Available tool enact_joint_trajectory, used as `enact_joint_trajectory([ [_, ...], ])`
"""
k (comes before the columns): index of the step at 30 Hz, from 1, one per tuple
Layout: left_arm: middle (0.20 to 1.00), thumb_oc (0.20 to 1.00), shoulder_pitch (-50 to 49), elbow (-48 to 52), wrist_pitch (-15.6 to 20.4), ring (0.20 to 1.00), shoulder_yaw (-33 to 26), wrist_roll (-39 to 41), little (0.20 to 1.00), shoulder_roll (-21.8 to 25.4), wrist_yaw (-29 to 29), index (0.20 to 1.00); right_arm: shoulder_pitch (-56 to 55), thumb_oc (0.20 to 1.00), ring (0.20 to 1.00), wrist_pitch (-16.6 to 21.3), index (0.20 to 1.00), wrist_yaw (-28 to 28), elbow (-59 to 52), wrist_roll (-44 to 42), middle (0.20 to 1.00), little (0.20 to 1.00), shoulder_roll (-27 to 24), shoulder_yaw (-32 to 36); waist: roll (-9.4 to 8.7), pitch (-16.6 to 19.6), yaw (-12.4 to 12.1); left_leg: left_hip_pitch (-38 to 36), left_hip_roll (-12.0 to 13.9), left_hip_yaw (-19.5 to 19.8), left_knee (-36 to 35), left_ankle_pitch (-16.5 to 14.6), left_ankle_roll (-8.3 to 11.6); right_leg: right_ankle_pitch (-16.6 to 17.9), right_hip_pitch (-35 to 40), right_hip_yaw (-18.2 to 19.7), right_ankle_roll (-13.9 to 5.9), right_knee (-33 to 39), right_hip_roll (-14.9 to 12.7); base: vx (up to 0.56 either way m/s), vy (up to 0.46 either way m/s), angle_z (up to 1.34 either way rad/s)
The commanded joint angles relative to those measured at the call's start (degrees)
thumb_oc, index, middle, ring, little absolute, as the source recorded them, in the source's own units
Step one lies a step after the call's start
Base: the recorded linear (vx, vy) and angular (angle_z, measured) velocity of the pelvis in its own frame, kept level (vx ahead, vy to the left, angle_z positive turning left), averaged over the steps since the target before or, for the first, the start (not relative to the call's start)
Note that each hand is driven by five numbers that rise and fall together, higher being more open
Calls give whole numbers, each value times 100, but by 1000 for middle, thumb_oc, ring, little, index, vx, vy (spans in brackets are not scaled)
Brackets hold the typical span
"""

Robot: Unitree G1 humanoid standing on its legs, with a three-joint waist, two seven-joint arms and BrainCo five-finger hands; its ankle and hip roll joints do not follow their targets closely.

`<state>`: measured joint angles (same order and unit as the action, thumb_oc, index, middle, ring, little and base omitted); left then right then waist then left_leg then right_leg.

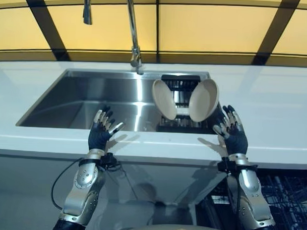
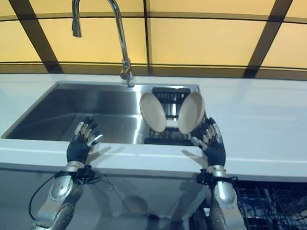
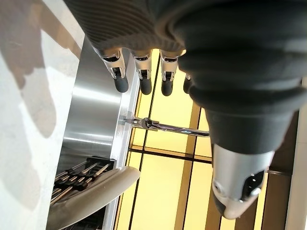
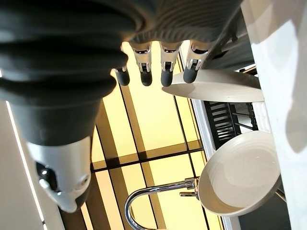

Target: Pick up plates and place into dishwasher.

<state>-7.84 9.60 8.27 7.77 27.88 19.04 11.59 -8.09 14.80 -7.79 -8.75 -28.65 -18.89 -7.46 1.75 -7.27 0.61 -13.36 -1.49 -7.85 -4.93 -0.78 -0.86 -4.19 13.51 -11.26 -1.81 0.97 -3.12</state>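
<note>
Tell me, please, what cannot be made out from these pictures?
- Dishwasher rack: cut off by the eye view's lower right edge; whether it holds dishes is unclear.
- Black drying rack: mostly hidden behind the two plates, left plate and right plate.
- Faucet: top cropped in the left eye view.

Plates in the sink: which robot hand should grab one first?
Probably the right hand. It is open, right beside the nearer plate in the black rack, with the dishwasher below on its side. The left hand, also open, is farther from the other plate.
</note>
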Motion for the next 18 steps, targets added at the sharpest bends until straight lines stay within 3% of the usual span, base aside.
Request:
enact_joint_trajectory([
  [1,1000,1000,284,0,427,1000,-154,43,1000,172,-129,1000,401,1000,1000,299,1000,117,-299,83,1000,1000,-21,123,-160,133,14,154,145,-212,450,-662,-7,330,-384,184,-326,297,-159,0,0,0],
  [5,1000,1000,257,7,554,1000,-173,60,1000,157,-257,1000,422,1000,1000,338,1000,153,-299,79,1000,1000,-28,146,-159,123,0,162,148,-204,444,-657,-3,337,-396,175,-324,300,-153,0,0,0],
  [13,1000,1000,330,205,989,1000,-248,-84,1000,194,-376,1000,503,1000,1000,782,1000,531,-550,87,1000,1000,-90,165,-155,136,-9,181,144,-189,414,-656,8,328,-407,161,-340,318,-163,0,0,0],
  [18,1000,1000,349,359,985,1000,-264,-125,1000,190,-419,1000,498,1000,1000,798,1000,421,-542,146,1000,1000,-66,143,-151,163,-25,185,130,-165,383,-653,6,322,-409,144,-351,322,-159,0,0,0],
])
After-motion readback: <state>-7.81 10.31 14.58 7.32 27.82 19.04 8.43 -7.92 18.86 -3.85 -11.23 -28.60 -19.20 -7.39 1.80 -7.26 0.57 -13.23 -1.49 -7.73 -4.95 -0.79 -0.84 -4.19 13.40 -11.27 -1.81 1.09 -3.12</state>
